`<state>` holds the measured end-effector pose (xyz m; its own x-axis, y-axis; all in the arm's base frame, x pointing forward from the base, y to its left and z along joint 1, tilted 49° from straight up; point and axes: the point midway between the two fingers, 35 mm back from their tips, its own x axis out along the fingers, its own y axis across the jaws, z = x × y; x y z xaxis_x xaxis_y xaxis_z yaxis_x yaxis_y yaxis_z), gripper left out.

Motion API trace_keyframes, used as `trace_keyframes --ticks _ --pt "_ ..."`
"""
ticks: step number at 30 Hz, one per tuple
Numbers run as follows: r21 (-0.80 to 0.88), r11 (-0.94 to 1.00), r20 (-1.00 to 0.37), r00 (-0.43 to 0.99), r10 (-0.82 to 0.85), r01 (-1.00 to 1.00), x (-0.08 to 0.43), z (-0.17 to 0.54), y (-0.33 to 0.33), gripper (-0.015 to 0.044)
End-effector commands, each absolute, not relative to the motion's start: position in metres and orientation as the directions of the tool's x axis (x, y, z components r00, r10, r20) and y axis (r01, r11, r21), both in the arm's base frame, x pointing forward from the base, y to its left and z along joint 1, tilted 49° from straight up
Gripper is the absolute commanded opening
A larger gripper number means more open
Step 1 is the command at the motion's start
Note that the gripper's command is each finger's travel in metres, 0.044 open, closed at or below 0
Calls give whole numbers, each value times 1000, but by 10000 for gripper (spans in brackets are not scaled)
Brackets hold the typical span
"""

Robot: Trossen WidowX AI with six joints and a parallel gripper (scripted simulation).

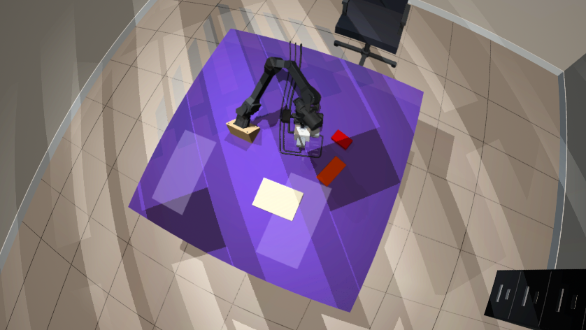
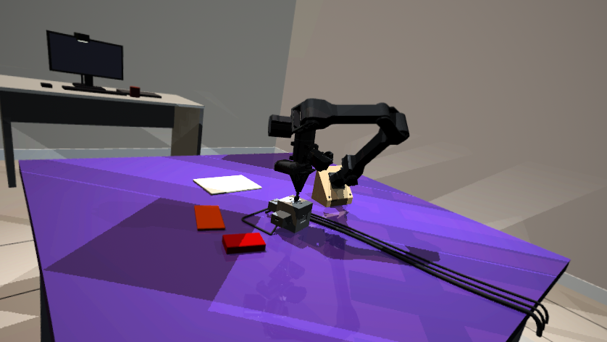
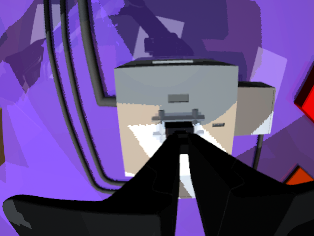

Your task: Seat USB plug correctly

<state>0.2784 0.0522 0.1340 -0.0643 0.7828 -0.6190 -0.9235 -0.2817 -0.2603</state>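
Note:
The power cube [image 1: 302,132] [image 2: 302,217] [image 3: 142,90] stands upright on the purple table. My gripper [image 2: 298,195] [image 3: 182,142] points straight down over its top, shut on the small black USB plug [image 3: 178,128]. The plug is at the socket in the middle of the top face, with grey metal-looking bars around it. The fingers cover its near side. How deep it sits and which way round it is cannot be made out. In the top view the arm hides the fingertips.
Light adapters [image 2: 280,219] [image 3: 256,111] stick out of the cube's sides. Black cables [image 2: 382,247] [image 3: 56,75] run beside the cube to the table edge. A red block [image 1: 341,139] [image 2: 244,243], an orange block [image 1: 331,171] [image 2: 209,217] and a cream flat panel [image 1: 277,198] [image 2: 227,185] lie nearby.

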Motion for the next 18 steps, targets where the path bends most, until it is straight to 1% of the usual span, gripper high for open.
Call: trace_keyframes --ticks 1,18 --pt "-260 -277 -617 -62 785 -925 279 134 53 0" --pt "-260 -277 -616 -62 785 -925 279 133 55 0"
